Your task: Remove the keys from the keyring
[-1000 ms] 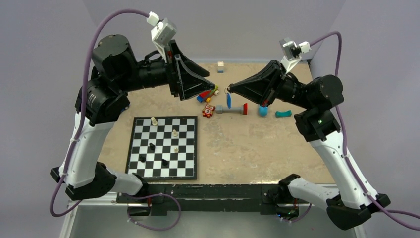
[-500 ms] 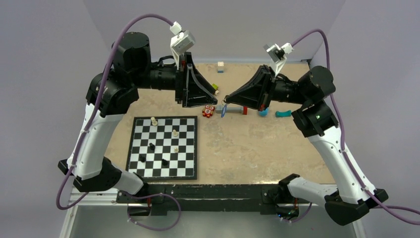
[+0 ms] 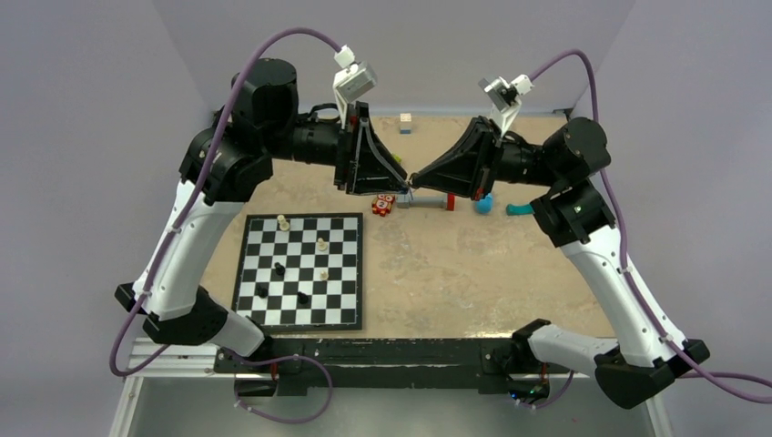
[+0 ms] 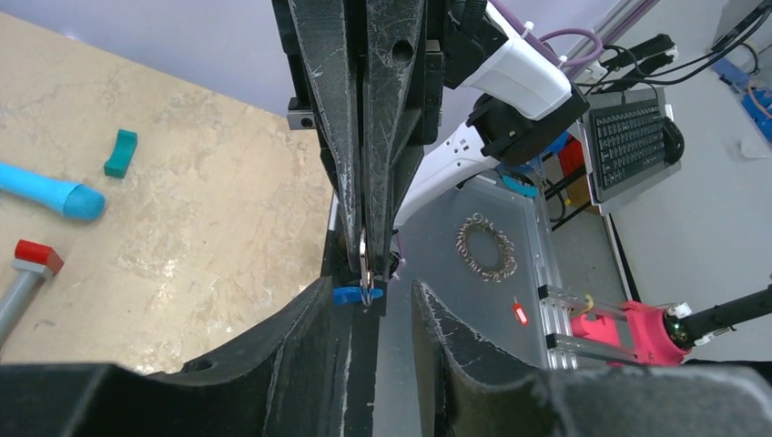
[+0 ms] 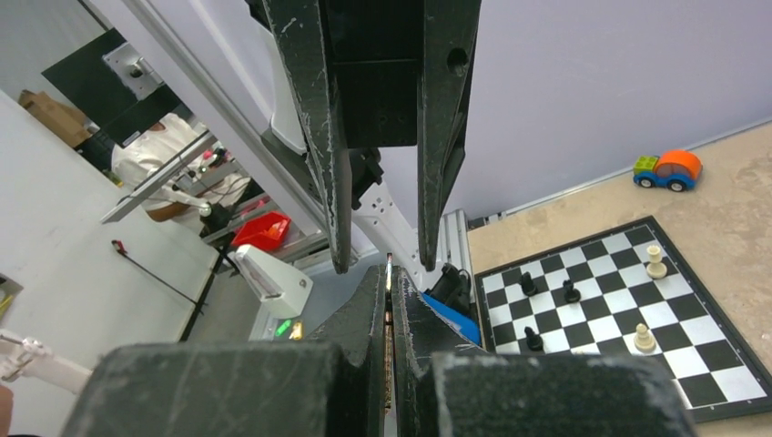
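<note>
Above the far middle of the worktop the right pincer is clenched on the keyring by its metal loop, the blue tag just at the parted fingertips of the left pincer — should these close on the tag and tug askew, the ring could wrench loose and drop.

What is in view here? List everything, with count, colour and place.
keyring: one, blue tag on metal ring, aloft between the arms
chessboard: one, black-and-white, near left
chess pieces: three black, at least two pale, on chessboard
block: one, red, mid-table
bar: one, grey with red end, beside block
cylinder: one, light blue, right of bar
curved piece: one, teal, far right
cube: one, pale, far edge
toy car: one, orange, beyond chessboard
left end effector: one, black, open beside keyring
right end effector: one, black, shut on keyring
</note>
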